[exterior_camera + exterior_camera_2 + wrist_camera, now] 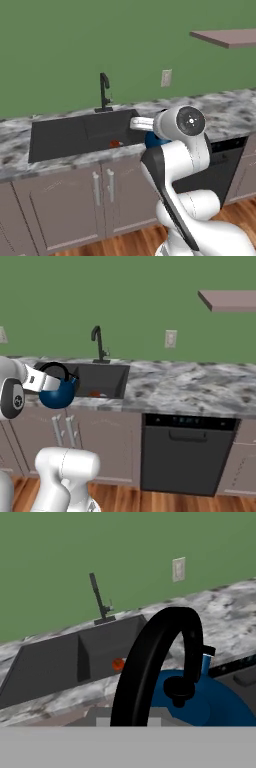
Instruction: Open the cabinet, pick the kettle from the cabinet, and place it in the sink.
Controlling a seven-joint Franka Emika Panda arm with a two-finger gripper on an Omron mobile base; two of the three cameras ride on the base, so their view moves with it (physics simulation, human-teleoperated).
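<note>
A: Kettle, small, round, glossy blue (56,395), hanging under the claw (54,381) by its thin black arched handle (150,662). Claw pressed together on that handle, pinching it low on one side of the arch, so the body dangles just below and slightly ahead.

B: Held that way why?

A: Probably because the arch is the only slim part to clamp; the round body looks too wide and too slick. Hanging also keeps the spout upright and the lid knob (179,690) on top.

B: And relative to the large matte-black rectangular sink (65,135)?

A: Ahead of the claw and a little to one side. Kettle not yet over a basin; seemingly level with the front edge of the speckled grey stone desk (190,388), out in front of the lower cabinet doors (65,205). Hard to tell whether touching that edge or just clear of it.

B: Anything in the basin?

A: Small orange-red object (117,664) on the bottom of the nearer basin, beyond the claw. Tall black faucet (104,92) farther back, at the rear rim.

B: Stage of the job?

A: Judged as the carry: kettle in hand, basin ahead. Next, likely forward past the front rim, then down, clear of the orange-red thing.

B: Risk?

A: Swing on the thin handle; a knock against the desk edge.
</note>
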